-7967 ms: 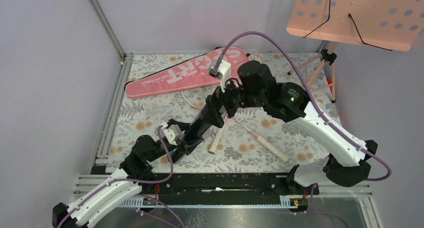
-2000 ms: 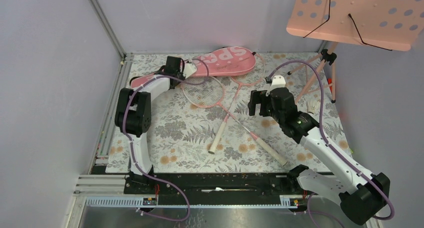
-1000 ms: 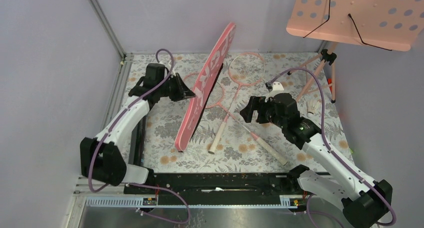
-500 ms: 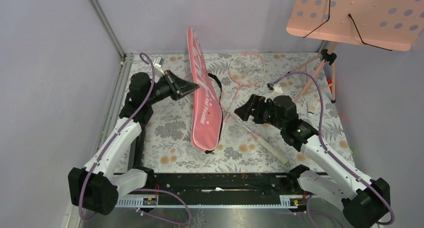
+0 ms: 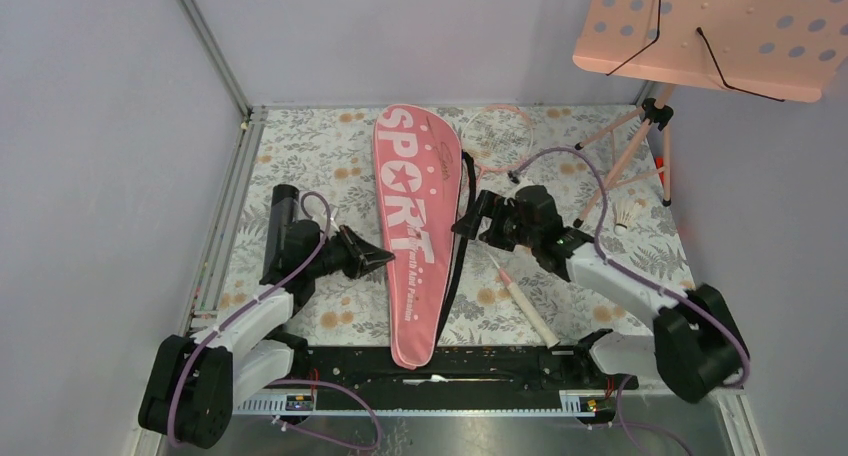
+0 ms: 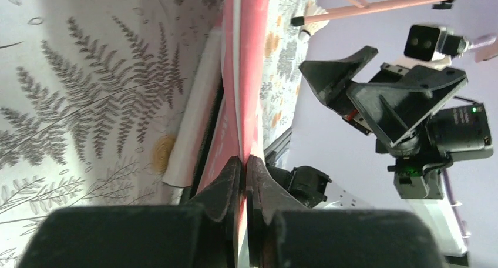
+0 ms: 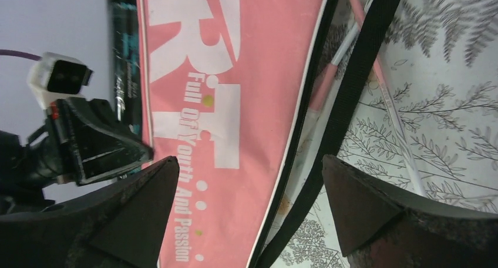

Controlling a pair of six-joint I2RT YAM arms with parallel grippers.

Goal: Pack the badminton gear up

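Observation:
The long pink "SPORT" bag [image 5: 410,226] is held tilted, print up, its narrow end toward the near edge. My left gripper [image 5: 385,259] is shut on the bag's left edge [image 6: 244,103], pinching the thin rim. My right gripper [image 5: 468,223] hangs open over the bag's right edge [image 7: 235,103] and its black strap [image 7: 352,103]. One racket head [image 5: 500,136] shows beyond the bag, and a pale handle [image 5: 530,311] lies to the bag's right. Another pale handle [image 6: 194,121] sits partly under the bag. A shuttlecock [image 5: 625,216] lies far right. A black tube [image 5: 279,226] is left of the bag.
The pink perforated music stand [image 5: 700,26] overhangs the back right corner, its tripod legs [image 5: 625,146] standing on the floral mat. Grey walls close the left and back sides. A metal rail [image 5: 400,361] runs along the near edge.
The bag went from lying across the back of the mat to being held tilted with its print up. My left arm turned and now grips it. The right gripper moved left to the bag's right edge.

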